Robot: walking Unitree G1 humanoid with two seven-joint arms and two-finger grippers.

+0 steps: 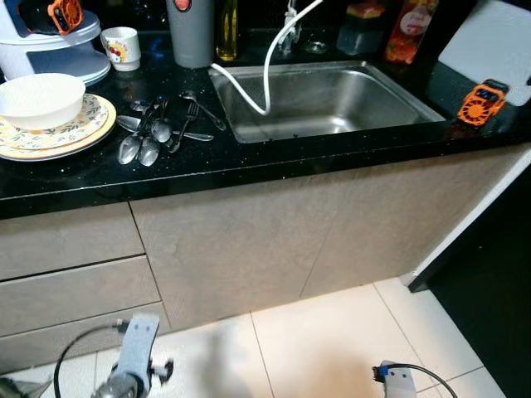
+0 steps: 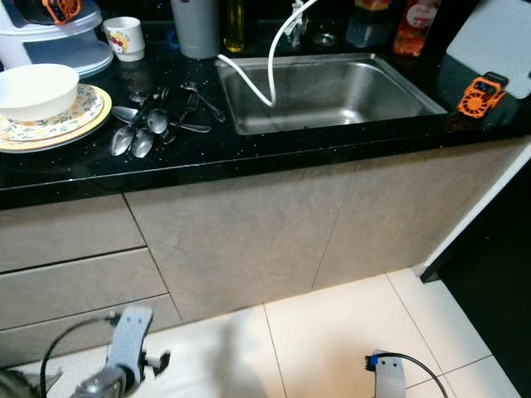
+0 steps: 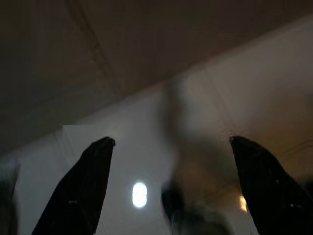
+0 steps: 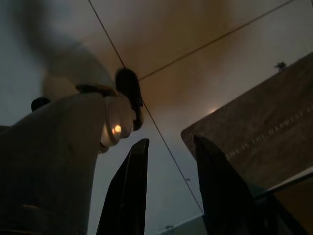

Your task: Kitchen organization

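On the black countertop [image 1: 274, 157], a loose pile of spoons and forks [image 1: 158, 131] lies between the sink [image 1: 332, 99] and a stack of patterned plates [image 1: 91, 124]. A white bowl [image 1: 40, 98] sits on the plates. Both arms hang low in front of the cabinets: the left wrist [image 1: 133, 356] near the drawers, the right wrist [image 1: 398, 381] over the floor tiles. The left gripper [image 3: 171, 142] is open wide over pale floor with nothing in it. My right gripper [image 4: 171, 142] shows a narrow gap between its fingers and holds nothing.
A white hose [image 1: 265, 75] droops into the sink. Behind stand a mug [image 1: 122, 47], a grey canister [image 1: 191, 33], bottles and a white rack [image 1: 50, 50]. An orange gadget [image 1: 481, 102] and a white board [image 1: 494, 41] sit at the right. Drawers [image 1: 66, 240] are shut.
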